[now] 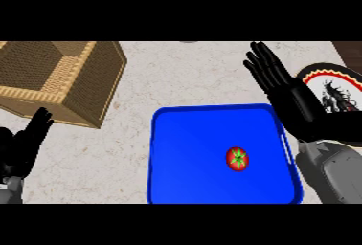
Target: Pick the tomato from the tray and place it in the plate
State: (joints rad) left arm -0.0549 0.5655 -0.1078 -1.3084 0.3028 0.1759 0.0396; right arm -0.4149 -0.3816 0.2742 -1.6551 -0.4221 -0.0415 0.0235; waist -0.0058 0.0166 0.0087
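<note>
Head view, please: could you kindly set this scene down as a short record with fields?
tomato: lying on the tray, right of its middle, no hand on it
tray: blue, on the counter
plate: patterned, at the right edge, partly hidden behind the right robot hand
right robot hand: open, fingers straight, by the tray's far right corner
left robot hand: open, resting at lower left
basket: wicker, upper left
task state: tomato not yet picked

The round red tomato (237,159) has a green star top, the rectangular tray (191,143) is bright blue, and the round plate (326,71) at right shows a black rim with red zigzags.
</note>
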